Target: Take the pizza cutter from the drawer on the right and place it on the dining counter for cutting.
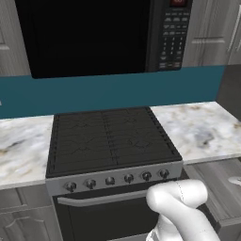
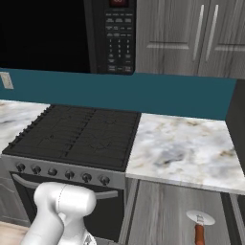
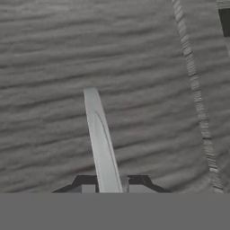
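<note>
**Current status.** The pizza cutter (image 2: 199, 226) lies flat on the floor of the open drawer (image 2: 158, 215), below the marble surface (image 2: 184, 148) to the right of the stove (image 2: 76, 134). Its wheel points toward the stove wall and its reddish-brown handle points toward the drawer front. Nothing touches it.

**Pincer.** In the hand view, the pincer (image 3: 111, 183) faces a grey wood-grain panel. A narrow silver strip (image 3: 99, 134) rises between the two dark tips. What the strip is cannot be identified. Whether the tips are clamped on it or merely flank it cannot be determined either.

**Handling properties (judgement).**
- The cutter is probably light and rigid, so it should not flex when lifted.
- The wheel is thin, smooth metal and may spin on its axle. It is a poor place to take hold.
- The handle looks narrow and offers the steadier grip.

**Recommended hold.** Close across the middle of the handle, with the jaws set square to its length. Lift straight up so the cutter clears the drawer walls.

**Remaining work.** Pickup and transfer to the dining counter are not yet done.
</note>
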Robot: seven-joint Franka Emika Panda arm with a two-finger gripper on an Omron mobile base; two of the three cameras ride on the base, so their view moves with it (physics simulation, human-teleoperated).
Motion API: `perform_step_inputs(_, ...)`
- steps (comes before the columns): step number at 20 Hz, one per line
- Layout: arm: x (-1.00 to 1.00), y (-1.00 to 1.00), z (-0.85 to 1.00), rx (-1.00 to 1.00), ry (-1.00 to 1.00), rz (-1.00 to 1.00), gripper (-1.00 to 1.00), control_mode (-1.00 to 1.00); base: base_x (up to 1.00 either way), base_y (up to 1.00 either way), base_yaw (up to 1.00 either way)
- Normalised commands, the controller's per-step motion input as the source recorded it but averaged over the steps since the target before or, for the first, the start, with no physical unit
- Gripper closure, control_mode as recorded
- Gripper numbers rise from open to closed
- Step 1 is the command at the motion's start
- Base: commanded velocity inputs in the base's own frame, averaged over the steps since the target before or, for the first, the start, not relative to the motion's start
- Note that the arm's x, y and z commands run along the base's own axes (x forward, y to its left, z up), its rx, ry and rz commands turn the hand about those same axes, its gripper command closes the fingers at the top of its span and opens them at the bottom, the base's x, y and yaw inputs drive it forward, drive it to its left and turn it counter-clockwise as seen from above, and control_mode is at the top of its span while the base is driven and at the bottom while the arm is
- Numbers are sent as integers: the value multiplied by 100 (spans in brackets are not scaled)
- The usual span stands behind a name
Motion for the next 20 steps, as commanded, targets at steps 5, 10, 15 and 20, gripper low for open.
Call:
perform_step_inputs(5, -13, -20, 0, 0, 0, 0, -100, -100, 0, 0, 0)
perform_step_inputs(10, -42, -24, 0, 0, 0, 0, -100, -100, 0, 0, 0)
perform_step_inputs(15, -69, -36, 13, 0, 0, 0, -100, -100, 0, 0, 0)
perform_step_inputs(20, -25, -5, 54, -1, 3, -1, -100, -100, 0, 0, 0)
